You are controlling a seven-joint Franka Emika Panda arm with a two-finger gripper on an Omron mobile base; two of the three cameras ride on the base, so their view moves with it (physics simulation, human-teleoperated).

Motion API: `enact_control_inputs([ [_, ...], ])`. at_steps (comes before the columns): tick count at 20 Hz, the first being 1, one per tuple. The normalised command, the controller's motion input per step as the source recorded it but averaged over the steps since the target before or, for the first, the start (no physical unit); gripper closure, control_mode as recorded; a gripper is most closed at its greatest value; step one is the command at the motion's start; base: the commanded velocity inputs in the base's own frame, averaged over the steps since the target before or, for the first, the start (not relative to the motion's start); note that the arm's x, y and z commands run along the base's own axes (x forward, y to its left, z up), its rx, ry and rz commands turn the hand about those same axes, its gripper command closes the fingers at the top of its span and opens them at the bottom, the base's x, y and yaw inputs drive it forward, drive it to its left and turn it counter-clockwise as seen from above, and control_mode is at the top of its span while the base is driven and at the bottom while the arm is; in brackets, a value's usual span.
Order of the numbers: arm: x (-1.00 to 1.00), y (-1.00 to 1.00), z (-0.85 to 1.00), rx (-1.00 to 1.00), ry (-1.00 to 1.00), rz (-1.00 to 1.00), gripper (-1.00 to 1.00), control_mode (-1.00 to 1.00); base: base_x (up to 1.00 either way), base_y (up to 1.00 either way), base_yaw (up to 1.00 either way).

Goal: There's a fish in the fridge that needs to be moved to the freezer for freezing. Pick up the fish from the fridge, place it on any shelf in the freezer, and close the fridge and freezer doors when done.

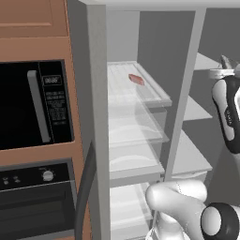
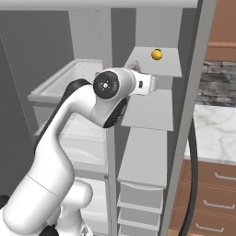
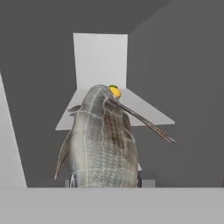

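In the hand view the fish (image 3: 103, 140), grey-olive and scaled, stands between the fingertips of my gripper (image 3: 104, 179), which is shut on it. It points into the freezer, toward a solid grey shelf (image 3: 148, 111). In the left base view the fish's tip (image 1: 224, 61) shows above my hand, at the freezer's upper shelf (image 1: 205, 62). To the left is the fridge with its glass shelves (image 1: 154, 91). The fridge door (image 1: 97, 117) and the freezer door (image 2: 196, 106) both stand open.
A small orange-yellow round thing (image 2: 156, 54) sits on the upper freezer shelf, just past the fish's tip (image 3: 114, 91). A small red piece (image 1: 136, 79) lies on the top fridge shelf. A black microwave (image 1: 35, 103) and an oven are left of the fridge, a stone counter (image 2: 216, 129) to the right.
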Motion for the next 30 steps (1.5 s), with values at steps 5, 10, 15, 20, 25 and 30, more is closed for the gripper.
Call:
enact_control_inputs([
  [5,0.65,-0.20,0.07,0.01,0.00,0.00,1.00,-1.00,0.00,0.00,0.00],
  [10,0.76,-0.14,0.00,0.00,0.05,0.05,1.00,-1.00,0.00,0.00,0.00],
  [15,0.59,-0.38,0.00,0.02,0.00,0.11,1.00,-1.00,0.00,0.00,0.00],
  [20,0.61,-0.12,-0.01,0.00,0.02,0.04,1.00,-1.00,0.00,0.00,0.00],
  [25,0.52,-0.08,-0.11,0.00,0.00,0.00,1.00,-1.00,0.00,0.00,0.00],
  [30,0.39,-0.19,-0.23,0.00,0.00,0.00,1.00,-1.00,0.00,0.00,0.00],
])
